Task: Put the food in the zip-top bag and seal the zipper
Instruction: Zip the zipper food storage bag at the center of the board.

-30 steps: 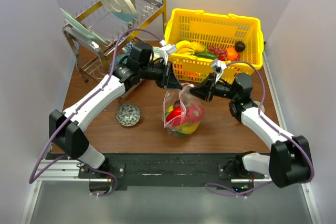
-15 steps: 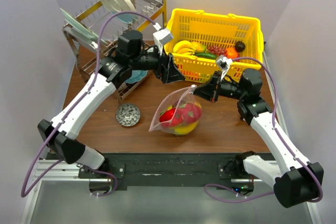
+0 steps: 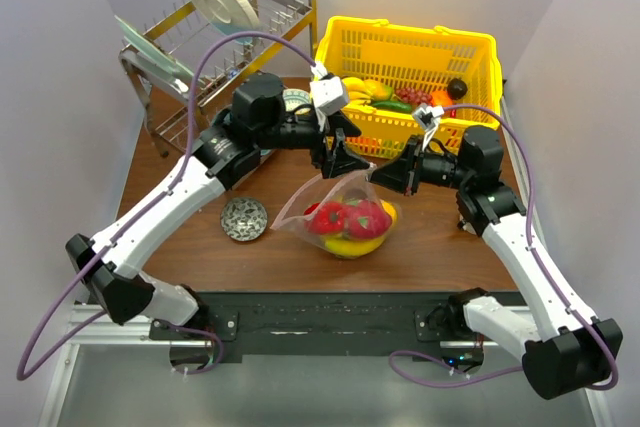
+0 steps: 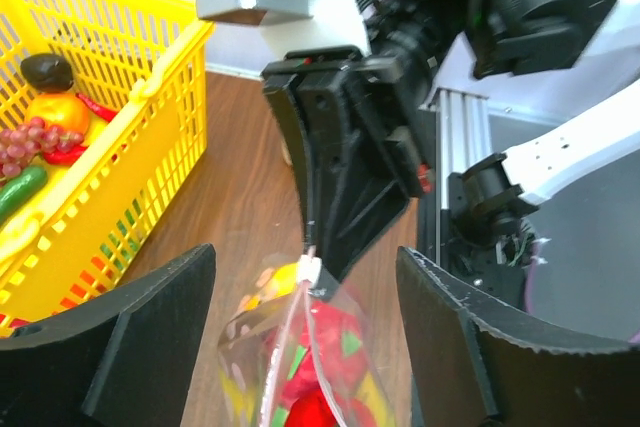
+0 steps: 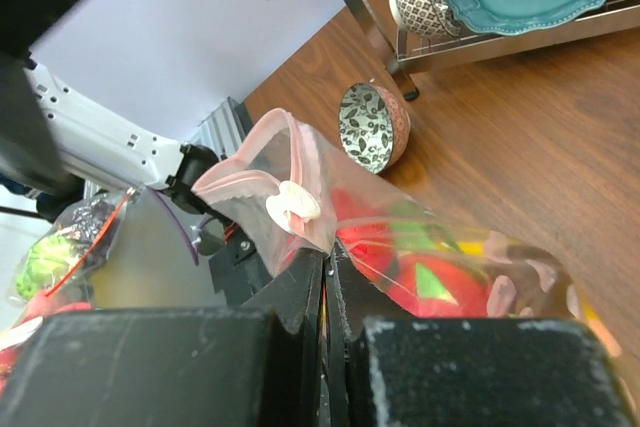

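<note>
**Bag's loaded, zipper looks unsealed, and the right arm has it by one corner**

Going left to right on the overhead: dish rack point(image 3: 200, 97), little patterned bowl point(image 3: 243, 218), then the left gripper point(image 3: 344, 160) hovering just over the zip-top bag point(image 3: 300, 213). Its wrist cam shows the jaws spread wide with nothing in them, and the bag's top corner sits down between them. The bag hangs above the table point(image 3: 280, 259) front and centre, with the food point(image 3: 352, 227) — red, yellow and green bits — bunched in its belly. Right of that, the right gripper point(image 3: 385, 175) is clamped tight on the bag's upper edge, holding that corner up in a peak. At the back right is the yellow basket point(image 3: 480, 39) with more toy produce point(image 3: 400, 97) in it.

Handling, my guess: it's thin film, soft and slippery with no stiffness at all, and the food's weight makes it sag off whatever point you hold. The only firm bit is the zipper point(image 5: 303, 157). I'd pinch the strip at its free end, opposite the right gripper, and pull it taut before pressing.

View differences: the right wrist cam shows the pinkish strip curling away with a white tab point(image 5: 290, 205) on it, and the mouth looks like it's gaping — overhead you can't tell. The left wrist cam is the only one that shows how wide the left jaws are.
</note>
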Controlling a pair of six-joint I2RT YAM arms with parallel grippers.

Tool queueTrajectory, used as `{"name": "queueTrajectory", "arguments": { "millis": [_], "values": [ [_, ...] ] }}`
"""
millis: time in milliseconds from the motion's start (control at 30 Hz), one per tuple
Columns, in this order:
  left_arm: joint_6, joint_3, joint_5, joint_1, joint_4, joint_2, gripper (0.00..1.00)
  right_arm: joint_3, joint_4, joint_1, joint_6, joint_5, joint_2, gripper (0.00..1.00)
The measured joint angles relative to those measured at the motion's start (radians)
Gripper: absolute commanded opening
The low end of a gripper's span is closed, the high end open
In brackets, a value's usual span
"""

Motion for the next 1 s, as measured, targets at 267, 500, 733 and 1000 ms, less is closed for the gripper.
{"name": "queueTrajectory", "arguments": {
  "millis": [267, 500, 733, 1000],
  "values": [
    [0.035, -0.001, -0.053, -0.01, -0.002, 0.066, 0.65, 0.004, -0.022, 0.004, -0.003, 0.0, -0.006, 0.0],
    [0.071, -0.009, -0.03, -0.018, -0.018, 0.081, 0.55, 0.004, -0.029, 0.004, -0.011, -0.001, -0.006, 0.0],
    [0.093, -0.034, 0.015, -0.027, -0.026, 0.084, 0.54, 0.004, -0.033, 0.004, -0.014, -0.001, -0.005, 0.0],
    [0.112, -0.034, 0.034, -0.032, -0.034, 0.09, 0.11, 0.004, -0.033, 0.004, -0.017, -0.001, -0.005, 0.0]
  ]
}}
